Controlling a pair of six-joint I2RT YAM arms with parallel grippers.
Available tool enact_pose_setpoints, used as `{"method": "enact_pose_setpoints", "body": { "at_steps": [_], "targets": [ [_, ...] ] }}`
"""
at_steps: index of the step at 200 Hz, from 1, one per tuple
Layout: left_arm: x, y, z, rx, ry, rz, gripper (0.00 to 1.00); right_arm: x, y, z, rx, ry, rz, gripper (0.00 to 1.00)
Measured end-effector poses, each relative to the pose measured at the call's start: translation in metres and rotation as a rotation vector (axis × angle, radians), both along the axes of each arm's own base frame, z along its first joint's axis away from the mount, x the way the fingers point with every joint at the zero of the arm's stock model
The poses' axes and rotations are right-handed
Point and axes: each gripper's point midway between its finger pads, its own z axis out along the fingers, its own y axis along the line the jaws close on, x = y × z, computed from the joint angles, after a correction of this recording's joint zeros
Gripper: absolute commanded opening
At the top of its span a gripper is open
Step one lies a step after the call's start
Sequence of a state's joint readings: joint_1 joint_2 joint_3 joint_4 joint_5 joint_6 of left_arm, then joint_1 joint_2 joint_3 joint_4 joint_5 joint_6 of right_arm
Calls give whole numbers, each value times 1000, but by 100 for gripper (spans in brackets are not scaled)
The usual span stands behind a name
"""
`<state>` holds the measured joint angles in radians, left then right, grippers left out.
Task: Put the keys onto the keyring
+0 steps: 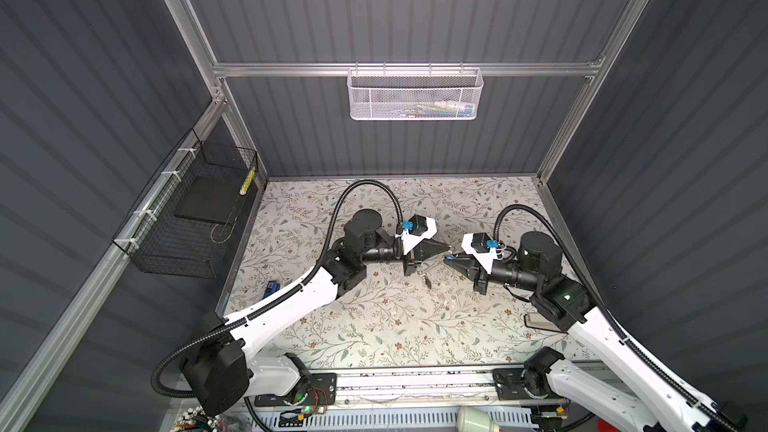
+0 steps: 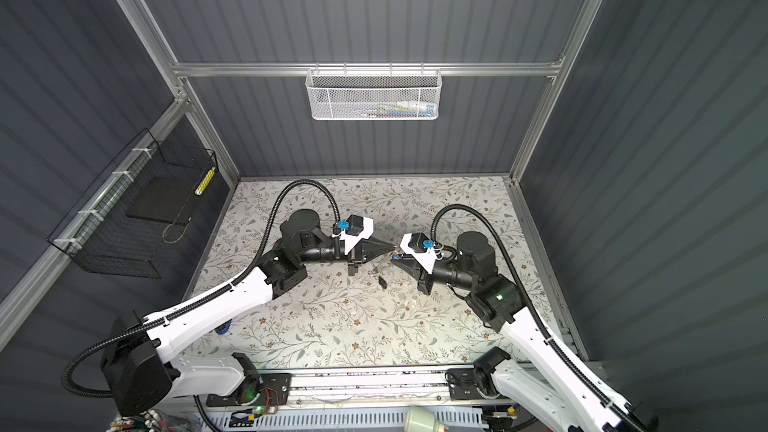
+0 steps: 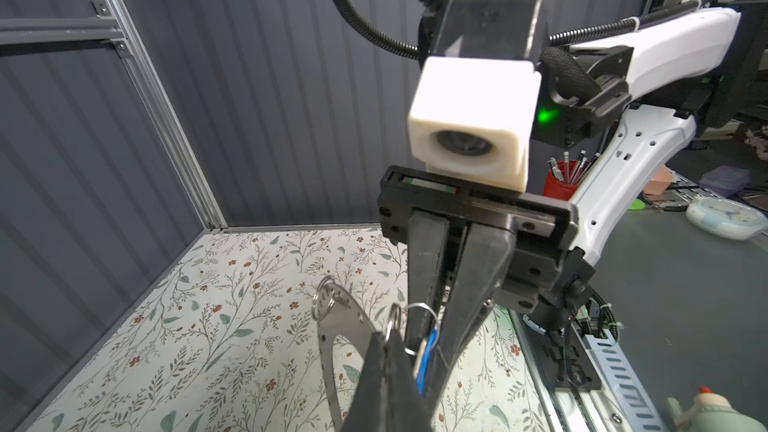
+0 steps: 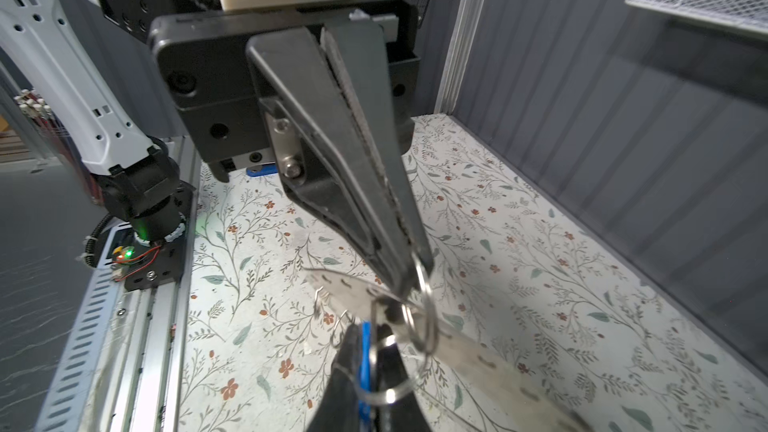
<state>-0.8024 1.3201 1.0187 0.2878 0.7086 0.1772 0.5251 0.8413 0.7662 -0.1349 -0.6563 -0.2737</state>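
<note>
Closest in, an aluminium rail (image 1: 415, 380) runs along the front edge with both arm bases (image 1: 536, 376) bolted to it. Then comes the table (image 1: 374, 326), covered in a pale floral print with little grey-green leaves and rust-red flowers. About mid-table the two arms meet nose to nose above it. The left gripper (image 1: 445, 247) has its fingers pressed together on the keyring (image 3: 340, 313), a thin round wire ring, with a flat grey metal band with small holes that hangs tilted beside the tip. The right gripper (image 1: 451, 258) is pinched onto the blue-tagged key (image 4: 365, 351), tag edge-on between its fingers, right up against the ring. Just beneath them a small black key (image 1: 427, 282) shows in both top views; can't tell if it dangles off the ring or lies on the print. By the table's left edge sits a blue block (image 1: 272, 287). Room-wise it's dark grey ribbed panels (image 1: 395, 6) on three sides in an aluminium frame (image 1: 395, 69). A black wire basket (image 1: 183, 222) hangs on the left wall and a white mesh basket (image 1: 415, 95) on the back one. Writing: the tag is edge-on so nothing on it reads, and the yellow strip (image 1: 248, 182) in the black basket is too small to make out.
</note>
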Motion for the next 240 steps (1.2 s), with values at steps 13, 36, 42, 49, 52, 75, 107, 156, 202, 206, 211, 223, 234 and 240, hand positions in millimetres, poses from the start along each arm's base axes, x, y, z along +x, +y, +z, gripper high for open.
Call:
{"method": "enact_pose_setpoints", "body": {
  "at_steps": [13,36,42,49,52,75,107,156,202,206,211,223,234,240],
  "targets": [
    [0,1,-2,8,3,-7,0,-1,1,-3,-3,16,13,8],
    [-1,3,-5,17,6,-19,0,-2,1,-6,-5,35,31,7],
    [-1,3,-5,18,5,-21,0,-2,1,-6,-4,38,36,6],
    [-1,4,-5,19,5,-23,0,-3,1,-6,-6,42,42,5],
    [-2,4,-5,19,3,-26,0,-4,1,-6,-6,43,46,5],
    [-4,6,-4,15,3,-43,0,-6,1,-6,-9,48,72,4],
    [-7,7,-2,8,17,-68,0,-8,1,-7,4,63,127,7],
    [-5,9,4,-26,11,-63,0,2,0,-22,-25,125,113,45],
    [2,11,11,-42,-20,-7,0,-5,-14,8,52,33,18,46],
    [2,12,11,-42,-23,-3,0,-6,-15,12,67,29,14,46],
    [3,12,11,-42,-26,4,0,-7,-15,16,84,29,10,46],
    [4,13,10,-40,-34,19,0,-8,-16,22,122,45,2,44],
    [6,14,10,-39,-41,29,0,-7,-15,26,155,75,-8,42],
    [7,14,10,-38,-44,35,0,-6,-15,27,172,97,-14,41]
  ]
}}
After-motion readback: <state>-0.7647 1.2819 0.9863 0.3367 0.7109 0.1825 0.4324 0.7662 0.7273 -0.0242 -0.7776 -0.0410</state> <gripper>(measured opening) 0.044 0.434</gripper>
